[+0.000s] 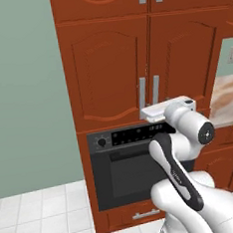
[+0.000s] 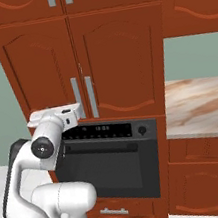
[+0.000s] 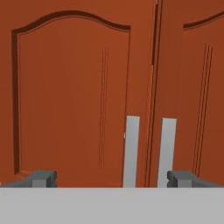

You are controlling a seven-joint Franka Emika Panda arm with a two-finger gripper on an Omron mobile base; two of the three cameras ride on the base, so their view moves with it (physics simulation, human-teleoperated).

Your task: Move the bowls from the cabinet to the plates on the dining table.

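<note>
Hand (image 3: 112,178) spread wide, gripping nothing, levelled at the tall reddish-brown wooden cabinet (image 3: 70,96) straight ahead, both arched doors shut; two long silver bar handles (image 3: 131,151) standing upright between the dark fingertips (image 3: 43,178), beyond them, untouched; black built-in oven (image 1: 123,170) below the hand; beige marble-patterned counter (image 2: 201,105) off to its right.

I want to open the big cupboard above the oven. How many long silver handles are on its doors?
2. The left door's handle and the right door's handle hang side by side at the middle seam, just above the oven. More handles sit higher up, cut off.
</note>
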